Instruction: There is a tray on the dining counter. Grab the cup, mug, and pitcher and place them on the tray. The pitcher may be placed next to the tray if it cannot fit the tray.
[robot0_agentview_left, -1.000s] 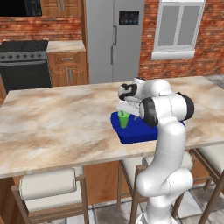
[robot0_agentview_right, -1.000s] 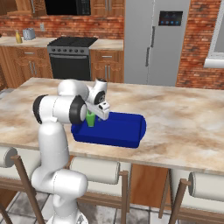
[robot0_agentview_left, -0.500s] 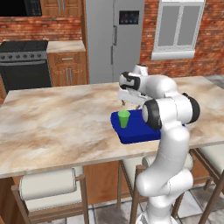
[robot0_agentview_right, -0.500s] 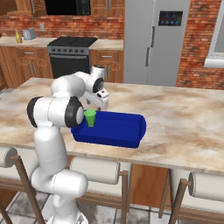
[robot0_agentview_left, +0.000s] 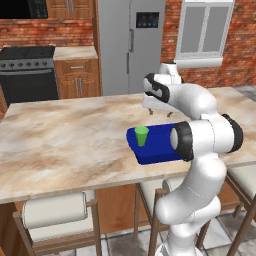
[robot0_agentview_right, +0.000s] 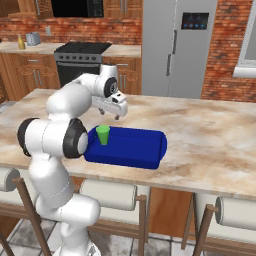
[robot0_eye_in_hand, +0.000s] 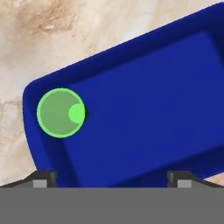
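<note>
The gripper (robot0_agentview_left: 152, 109) hangs above the dining counter (robot0_agentview_left: 70, 140), pointing down, its 2 fingers spread wide apart with nothing between them. In the right base view the gripper (robot0_agentview_right: 119, 114) sits above the tray. The blue tray (robot0_agentview_left: 155, 150) lies flat on the stone top below the hand, on the side nearer the robot's base. The green cup (robot0_agentview_left: 142, 135) stands upright inside the tray at one end, well below the fingers and apart from them. In the hand view, the cup (robot0_eye_in_hand: 60, 113) shows as a green circle in a rounded corner of the tray (robot0_eye_in_hand: 148, 105), close to the rim, above the left fingertip in the picture.
</note>
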